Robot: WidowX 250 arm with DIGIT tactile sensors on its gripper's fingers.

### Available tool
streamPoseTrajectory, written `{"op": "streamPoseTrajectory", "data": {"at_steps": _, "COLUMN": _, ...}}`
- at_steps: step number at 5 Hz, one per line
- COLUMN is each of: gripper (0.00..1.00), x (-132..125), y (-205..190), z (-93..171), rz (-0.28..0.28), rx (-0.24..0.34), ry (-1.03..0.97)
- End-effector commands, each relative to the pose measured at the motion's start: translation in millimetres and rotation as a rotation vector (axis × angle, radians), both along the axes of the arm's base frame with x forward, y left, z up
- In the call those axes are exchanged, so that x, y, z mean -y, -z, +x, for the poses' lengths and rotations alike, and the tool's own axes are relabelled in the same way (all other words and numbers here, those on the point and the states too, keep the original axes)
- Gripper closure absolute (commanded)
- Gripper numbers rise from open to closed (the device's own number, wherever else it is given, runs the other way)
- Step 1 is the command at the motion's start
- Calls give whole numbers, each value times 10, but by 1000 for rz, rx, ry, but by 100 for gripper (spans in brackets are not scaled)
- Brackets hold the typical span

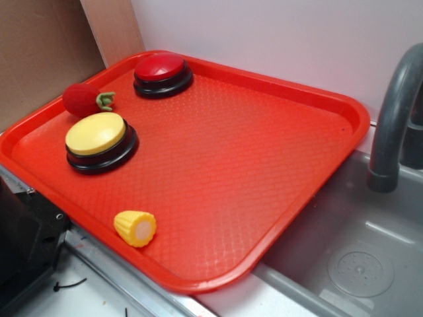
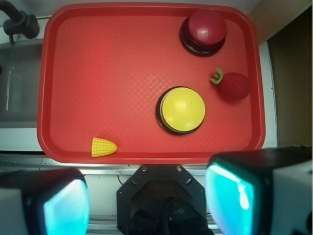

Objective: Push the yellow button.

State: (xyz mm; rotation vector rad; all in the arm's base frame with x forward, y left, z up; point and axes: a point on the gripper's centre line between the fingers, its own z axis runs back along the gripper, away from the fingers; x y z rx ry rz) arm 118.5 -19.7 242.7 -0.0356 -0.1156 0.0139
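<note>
The yellow button [image 1: 96,134] [image 2: 182,109], a pale yellow dome on a glossy black base, sits on the left part of the red tray [image 1: 277,165] [image 2: 98,73]. In the wrist view my gripper [image 2: 146,200] hangs high above the tray's near edge, well apart from the button. Its two teal-padded fingers [image 2: 63,208] stand wide apart with nothing between them. The gripper does not show in the exterior view.
A red-topped button [image 1: 162,71] [image 2: 204,29] sits at the tray's far corner. A red toy strawberry [image 1: 84,100] [image 2: 233,86] lies beside the yellow button. A small toy corn piece [image 1: 135,228] [image 2: 103,147] lies near the front rim. A grey sink [image 1: 357,257] and faucet [image 1: 393,119] are at the right.
</note>
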Motion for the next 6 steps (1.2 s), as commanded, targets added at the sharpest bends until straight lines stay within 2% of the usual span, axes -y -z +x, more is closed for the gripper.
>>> {"op": "streamPoseTrajectory", "data": {"at_steps": 1, "gripper": 0, "x": 0, "y": 0, "z": 0, "rz": 0, "rx": 0, "ry": 0}}
{"op": "streamPoseTrajectory", "data": {"at_steps": 2, "gripper": 0, "x": -430, "y": 409, "z": 136, "rz": -29, "rx": -36, "ry": -211}}
{"op": "streamPoseTrajectory", "data": {"at_steps": 3, "gripper": 0, "x": -562, "y": 591, "z": 245, "rz": -34, "rx": 27, "ry": -282}}
{"op": "streamPoseTrajectory", "data": {"at_steps": 4, "gripper": 0, "x": -693, "y": 879, "z": 413, "rz": -35, "rx": 46, "ry": -394}}
{"op": "streamPoseTrajectory", "data": {"at_steps": 6, "gripper": 0, "x": -655, "y": 1540, "z": 606, "rz": -20, "rx": 33, "ry": -371}}
